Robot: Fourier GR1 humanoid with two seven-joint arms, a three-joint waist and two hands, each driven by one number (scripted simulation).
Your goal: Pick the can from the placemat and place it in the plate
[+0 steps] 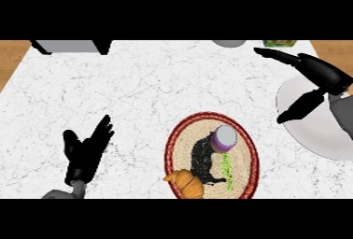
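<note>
can (225, 138) seen on placemat (178, 142), centre desk (138, 84); judged upright, lid up | R hand (329, 78) fingers apart, nothing held, over plate (314, 135) | can lies down-left of R hand, the nearer one | L hand (82, 156) open, rested lower left.

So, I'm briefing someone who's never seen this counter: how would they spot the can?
On the white marble counter, find the round woven placemat with the red border. Two things sit on it: the can is the one with the purple-rimmed grey top, not the golden croissant at the mat's near edge.
</note>
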